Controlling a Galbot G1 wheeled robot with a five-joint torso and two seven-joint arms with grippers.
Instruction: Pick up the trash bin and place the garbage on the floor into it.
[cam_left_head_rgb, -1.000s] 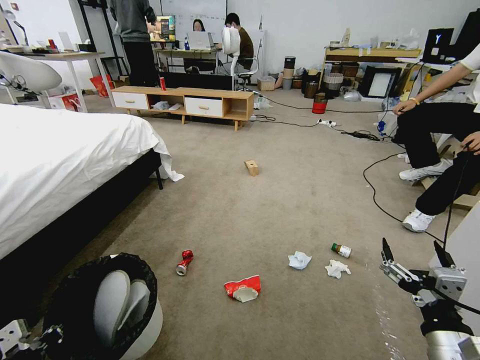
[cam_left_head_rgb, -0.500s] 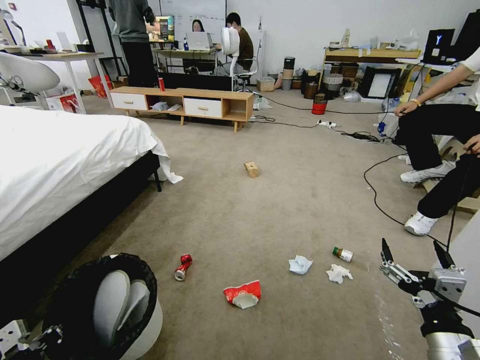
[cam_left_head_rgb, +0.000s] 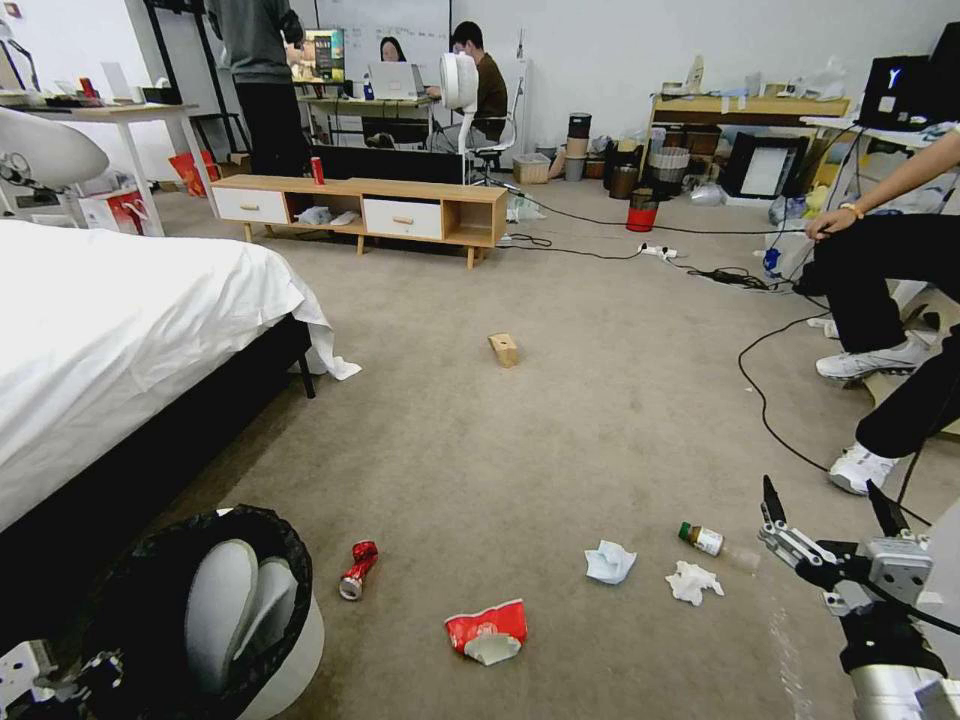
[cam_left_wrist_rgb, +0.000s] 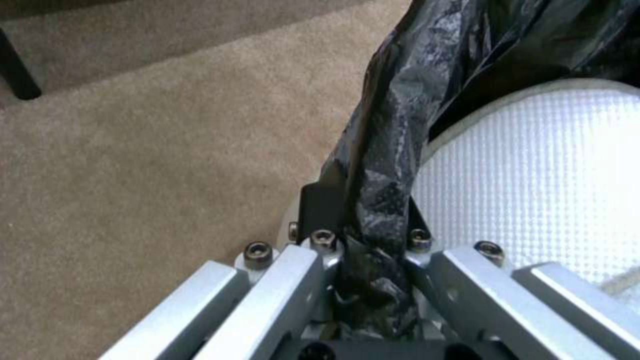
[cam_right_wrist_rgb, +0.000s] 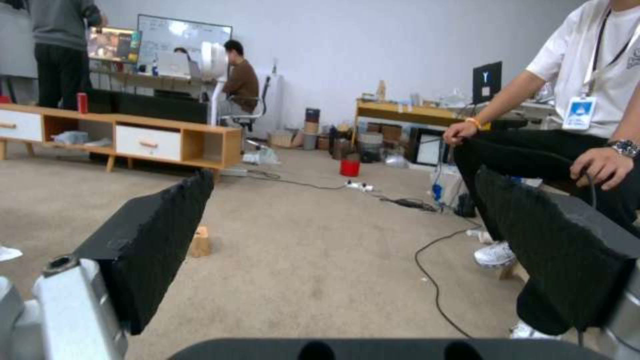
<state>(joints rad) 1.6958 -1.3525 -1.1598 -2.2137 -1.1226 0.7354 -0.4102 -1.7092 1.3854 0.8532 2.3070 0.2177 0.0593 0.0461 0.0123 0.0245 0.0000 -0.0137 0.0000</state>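
The trash bin (cam_left_head_rgb: 290, 650), white with a black bag and a white lid piece inside, hangs at the lower left of the head view. My left gripper (cam_left_wrist_rgb: 363, 220) is shut on its bagged rim (cam_left_wrist_rgb: 393, 150). The garbage lies on the floor (cam_left_head_rgb: 560, 440) ahead: a crushed red can (cam_left_head_rgb: 357, 569), a crumpled red-white cup (cam_left_head_rgb: 488, 631), two tissue wads (cam_left_head_rgb: 609, 562) (cam_left_head_rgb: 693, 582), a green-capped bottle (cam_left_head_rgb: 703, 539) and a cardboard box (cam_left_head_rgb: 504, 349) farther off. My right gripper (cam_left_head_rgb: 825, 500) stands open and empty at the lower right, right of the bottle.
A bed (cam_left_head_rgb: 120, 330) with a white sheet lines the left side. A low wooden cabinet (cam_left_head_rgb: 370, 205) stands at the back. A seated person's legs (cam_left_head_rgb: 880, 350) and a black cable (cam_left_head_rgb: 760, 400) take up the right side. A red bucket (cam_left_head_rgb: 640, 212) sits far back.
The whole head view has shifted: the camera has moved forward, so the litter now sits lower and nearer in the picture. Both grippers keep their places and states.
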